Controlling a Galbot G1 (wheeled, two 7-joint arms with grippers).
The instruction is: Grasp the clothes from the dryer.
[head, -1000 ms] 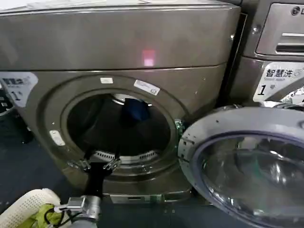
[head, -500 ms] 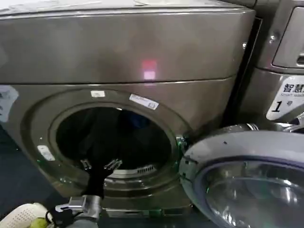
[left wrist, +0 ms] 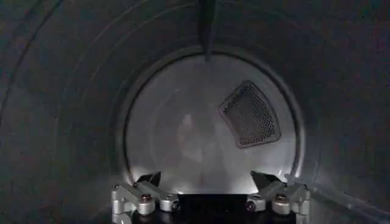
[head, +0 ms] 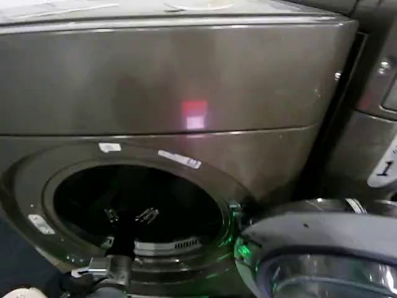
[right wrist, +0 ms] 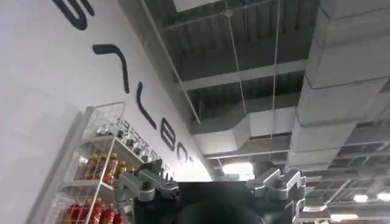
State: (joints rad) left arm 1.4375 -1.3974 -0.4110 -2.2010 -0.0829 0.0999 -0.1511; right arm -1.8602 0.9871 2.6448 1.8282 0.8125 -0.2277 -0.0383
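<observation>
From the head, the left end effector (head: 131, 215) reaches into the dryer (head: 186, 81) mouth, fingers spread and empty; the drum is too dark to place the clothes. Left wrist: bare drum, no clothes visible; being soft and light, they should pinch anywhere on a fold. Right wrist: right end effector (right wrist: 210, 182) released, pointing ceilingward.

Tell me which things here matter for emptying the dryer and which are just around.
For the job: dryer; its drum; left gripper inside the drum mouth, jaws open.
Just around: open door; neighbouring machine; right gripper, parked pointing at the ceiling; bottle shelf.
</observation>
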